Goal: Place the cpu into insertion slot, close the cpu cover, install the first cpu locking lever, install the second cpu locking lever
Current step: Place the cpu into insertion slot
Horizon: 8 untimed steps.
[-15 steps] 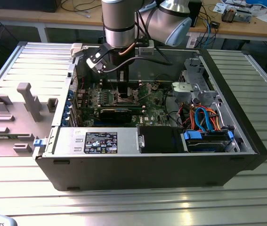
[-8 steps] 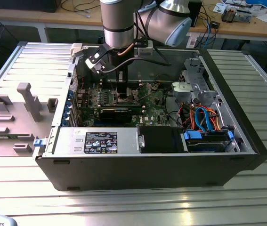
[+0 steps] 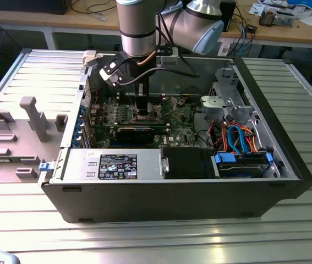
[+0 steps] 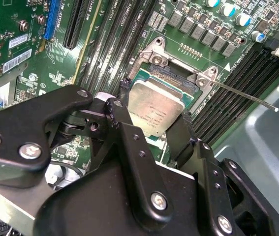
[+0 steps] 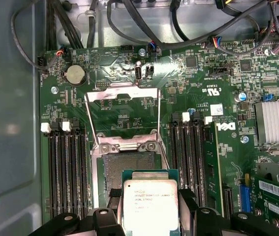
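Gripping the cpu (image 5: 150, 207) by two opposite edges, the tool (image 4: 151, 114) is clamped on it, partly over the insertion slot (image 5: 129, 169) in the green circuit board (image 5: 198, 78). The cpu cover (image 5: 122, 91) stands swung open at one edge of the slot. Whether cpu and slot touch cannot be determined.

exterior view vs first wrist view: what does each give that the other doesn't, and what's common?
Exterior view adds: the arm reaching down into the open computer case, the drive bay cables and the ribbed table.
First wrist view adds: the cpu held in the gripper over the open socket, the cover swung up, and a coin battery.
Shared: the green board, with the gripper over it.
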Each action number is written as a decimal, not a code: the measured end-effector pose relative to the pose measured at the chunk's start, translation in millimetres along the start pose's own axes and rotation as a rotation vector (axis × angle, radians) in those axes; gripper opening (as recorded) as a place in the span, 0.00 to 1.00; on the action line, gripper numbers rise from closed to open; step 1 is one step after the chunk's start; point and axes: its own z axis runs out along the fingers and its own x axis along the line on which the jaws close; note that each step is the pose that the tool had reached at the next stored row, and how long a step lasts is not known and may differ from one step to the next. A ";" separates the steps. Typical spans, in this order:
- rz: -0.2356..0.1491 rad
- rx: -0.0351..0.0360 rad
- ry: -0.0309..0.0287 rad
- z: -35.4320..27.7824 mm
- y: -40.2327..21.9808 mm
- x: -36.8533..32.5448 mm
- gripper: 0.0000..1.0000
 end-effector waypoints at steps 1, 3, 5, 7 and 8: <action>0.000 0.0000 0.0000 0.1 -0.2 0.0 0.54; 0.000 0.0000 -0.0001 0.2 -0.6 0.0 0.54; 0.000 0.0000 0.0000 0.5 -1.1 0.0 0.54; 0.000 0.0001 0.0000 0.6 -1.5 0.0 0.54; 0.000 0.0000 0.0000 0.7 -1.6 0.0 0.54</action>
